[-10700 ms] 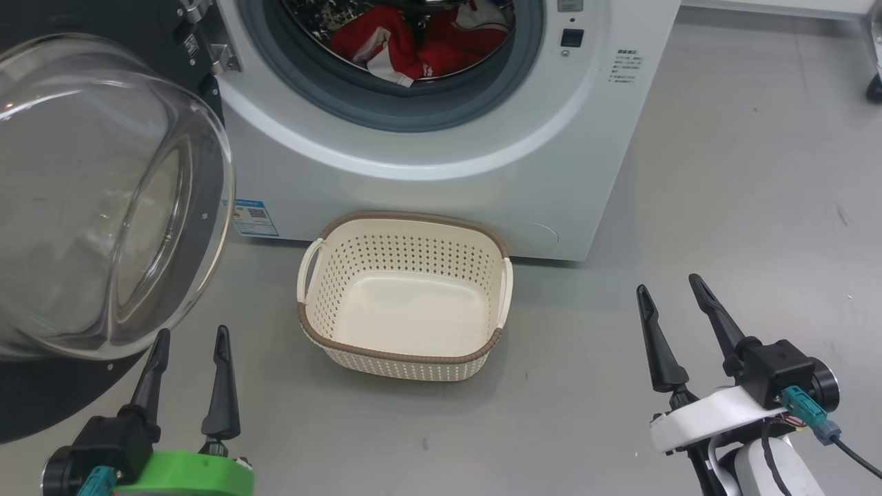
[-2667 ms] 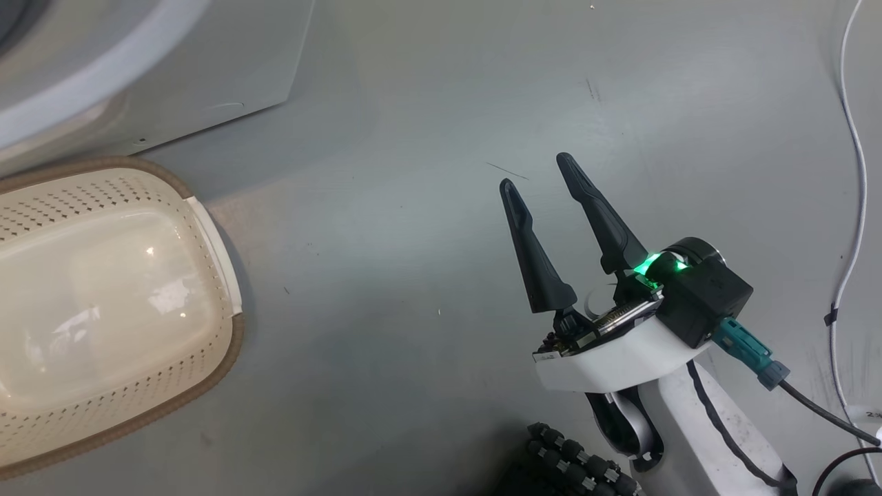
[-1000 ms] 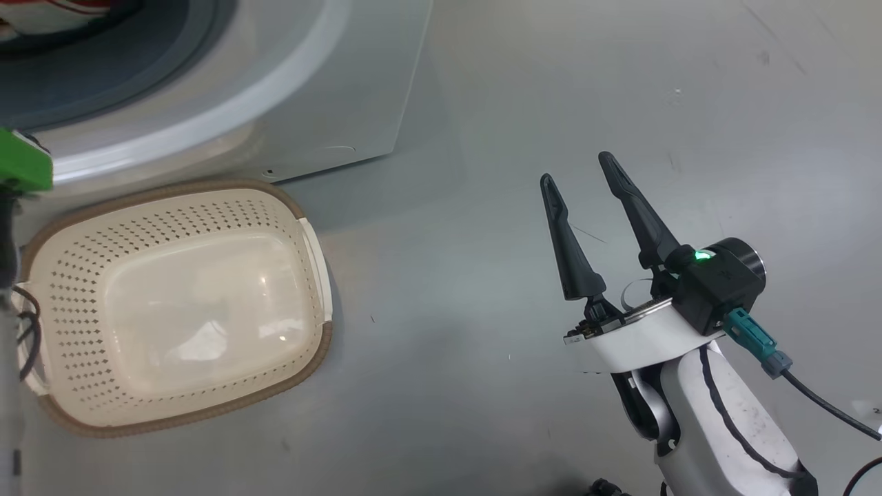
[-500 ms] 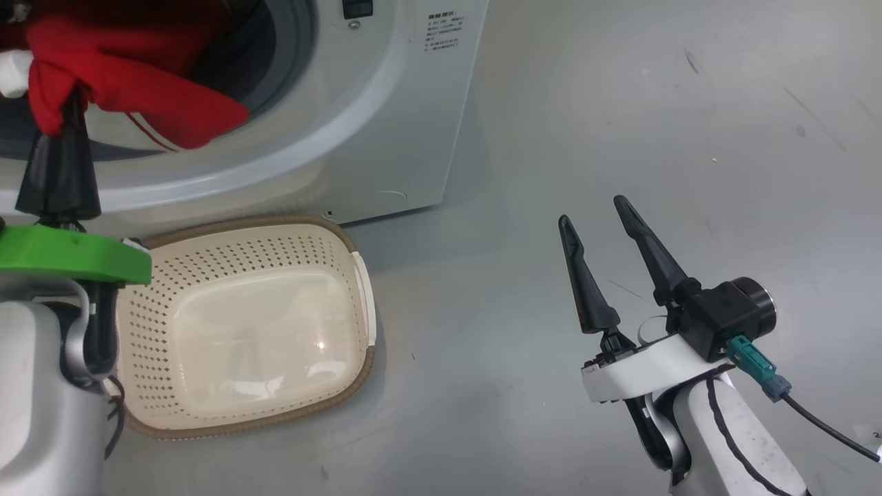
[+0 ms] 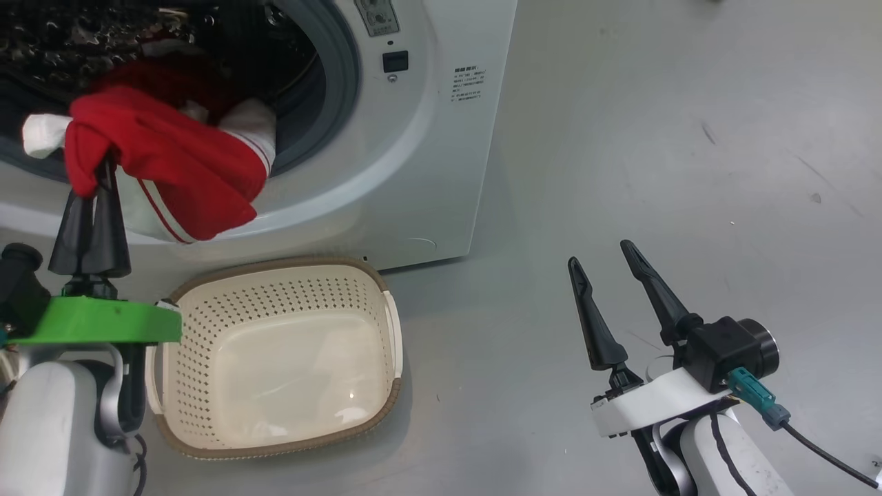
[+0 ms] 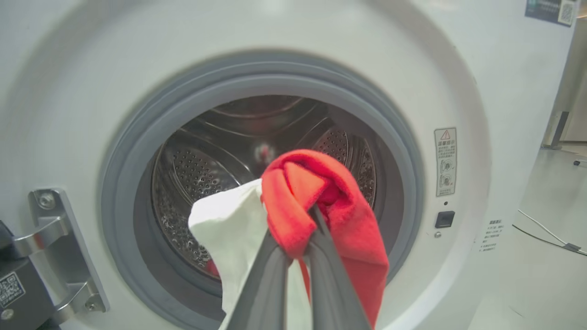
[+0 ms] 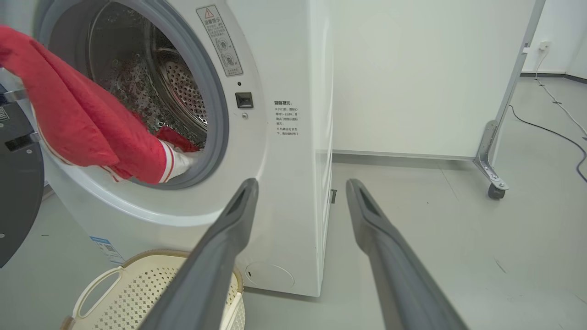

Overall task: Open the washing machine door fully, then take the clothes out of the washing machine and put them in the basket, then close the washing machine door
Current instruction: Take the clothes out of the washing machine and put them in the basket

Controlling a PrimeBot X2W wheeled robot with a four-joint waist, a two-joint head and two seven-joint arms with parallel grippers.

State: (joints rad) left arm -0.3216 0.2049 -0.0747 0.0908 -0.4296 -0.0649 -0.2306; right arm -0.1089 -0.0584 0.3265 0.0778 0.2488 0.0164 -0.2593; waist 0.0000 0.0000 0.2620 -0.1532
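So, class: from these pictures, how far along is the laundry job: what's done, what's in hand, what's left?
Done: the washing machine door stands open. In hand: the left end effector is shut on the clothes, hanging out of the washing machine. Left: more red fabric lies in the drum, the basket is empty, the door needs closing.

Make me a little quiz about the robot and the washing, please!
1. True or false: the basket has nothing in it.
2. What is the left tool pinching? A) the clothes B) a basket handle C) nothing
3. Fill in the gap: the right tool hangs over the floor with its two fingers ___ (open or shut).

Key: 1 true; 2 A; 3 open.
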